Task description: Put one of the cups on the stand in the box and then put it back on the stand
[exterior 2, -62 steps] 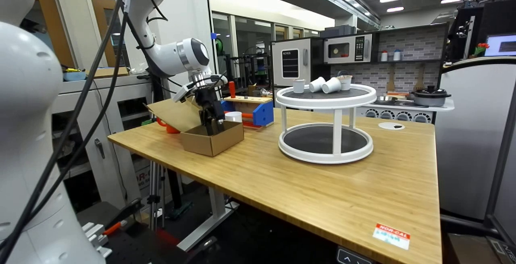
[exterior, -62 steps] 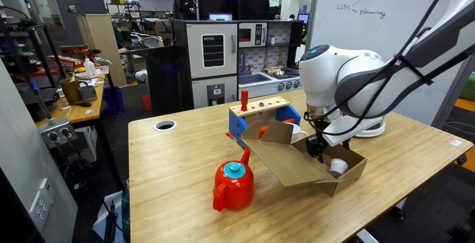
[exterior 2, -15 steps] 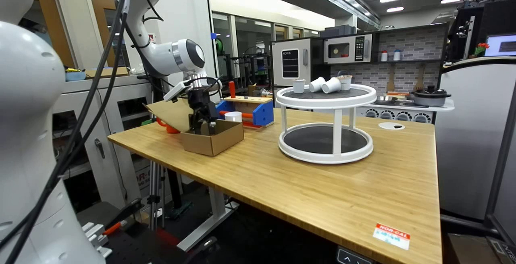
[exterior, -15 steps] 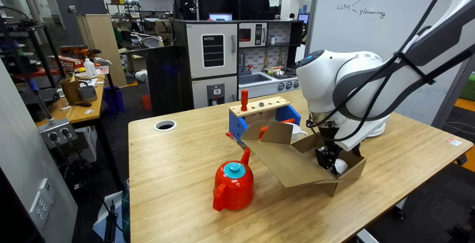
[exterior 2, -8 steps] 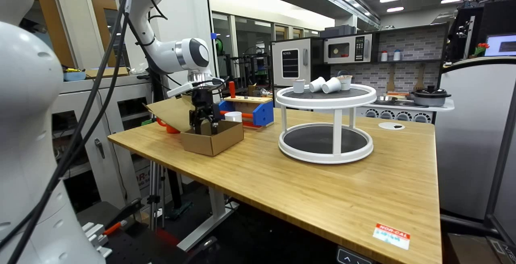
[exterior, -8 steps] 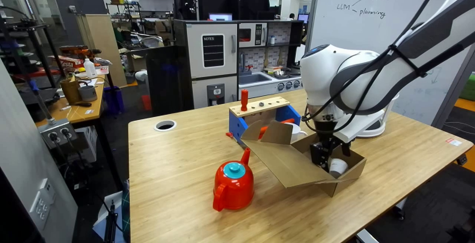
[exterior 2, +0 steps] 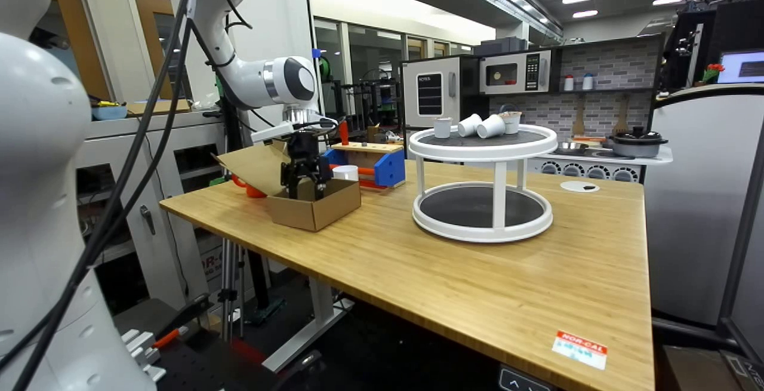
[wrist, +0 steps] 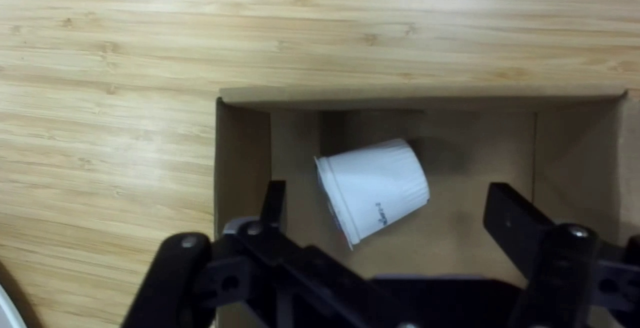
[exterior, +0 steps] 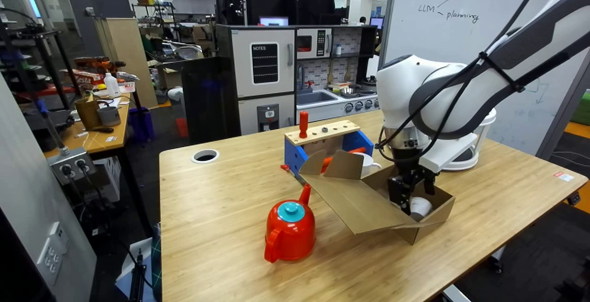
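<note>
Hanging with its jaws wide apart, our gripper [wrist: 386, 188] clasps nothing.
We read that spread as room for a finger on either side of the cup [wrist: 377, 188], which lies on its side in the box [wrist: 425, 92], its rim end toward the left wall in the wrist view. Those walls, we think, help stop it from rolling across the worktop [exterior 2: 477, 283]. Farther off, in an exterior view, the two-tier stand [exterior 2: 483, 153] carries more cups [exterior 2: 492, 127] on its upper deck, two upright and two tipped. With one cup boxed, we judge the first half done; lifting it back remains, and its slant may call for a wrist turn first.
</note>
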Controlling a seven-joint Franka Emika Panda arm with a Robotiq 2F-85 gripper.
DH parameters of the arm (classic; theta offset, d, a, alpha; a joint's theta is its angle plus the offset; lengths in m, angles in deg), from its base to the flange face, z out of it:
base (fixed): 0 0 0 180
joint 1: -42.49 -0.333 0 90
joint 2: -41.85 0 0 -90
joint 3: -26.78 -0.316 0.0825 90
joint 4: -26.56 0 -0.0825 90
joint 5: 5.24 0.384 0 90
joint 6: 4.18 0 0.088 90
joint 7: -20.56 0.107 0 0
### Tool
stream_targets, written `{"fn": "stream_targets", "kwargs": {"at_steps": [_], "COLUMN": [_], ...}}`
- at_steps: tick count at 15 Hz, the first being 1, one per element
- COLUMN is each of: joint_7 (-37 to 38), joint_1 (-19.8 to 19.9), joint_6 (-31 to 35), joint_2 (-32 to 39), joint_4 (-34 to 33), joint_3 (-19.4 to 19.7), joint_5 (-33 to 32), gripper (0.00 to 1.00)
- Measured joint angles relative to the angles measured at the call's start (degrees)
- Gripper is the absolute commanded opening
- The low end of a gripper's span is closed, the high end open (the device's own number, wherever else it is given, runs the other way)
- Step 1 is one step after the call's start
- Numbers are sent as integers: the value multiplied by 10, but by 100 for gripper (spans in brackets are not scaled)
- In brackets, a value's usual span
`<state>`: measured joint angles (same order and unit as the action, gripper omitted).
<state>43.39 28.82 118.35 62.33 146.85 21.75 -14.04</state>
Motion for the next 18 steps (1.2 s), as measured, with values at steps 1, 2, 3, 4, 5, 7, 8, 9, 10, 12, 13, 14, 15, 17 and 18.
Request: {"fn": "stream_targets", "kwargs": {"at_steps": [1, 2, 3, 4, 5, 7, 8, 9, 10, 12, 13, 14, 15, 17, 18], "joint_7": [-5, -10, -14, -17, -18, -22, -23, -24, -24, -26, -26, -27, -30, -41, -46], "joint_1": [3, 6, 7, 8, 9, 8, 8, 8, 8, 8, 8, 8, 8, 8, 8], "joint_6": [0, 0, 0, 0, 0, 0, 0, 0, 0, 0, 0, 0, 0, 0, 0], "joint_2": [0, 0, 0, 0, 0, 0, 0, 0, 1, 2, 3, 4, 5, 8, 9], "joint_4": [0, 0, 0, 0, 0, 0, 0, 0, 0, 0, 0, 0, 0, 0, 0], "joint_3": [0, 0, 0, 0, 0, 0, 0, 0, 0, -1, -1, -1, -2, -3, -4], "joint_5": [4, 6, 8, 9, 10, 13, 13, 14, 14, 15, 15, 16, 18, 31, 37], "gripper": [100, 100, 100, 100, 100, 100, 100, 100, 100, 100, 100, 100, 100, 100, 100]}}
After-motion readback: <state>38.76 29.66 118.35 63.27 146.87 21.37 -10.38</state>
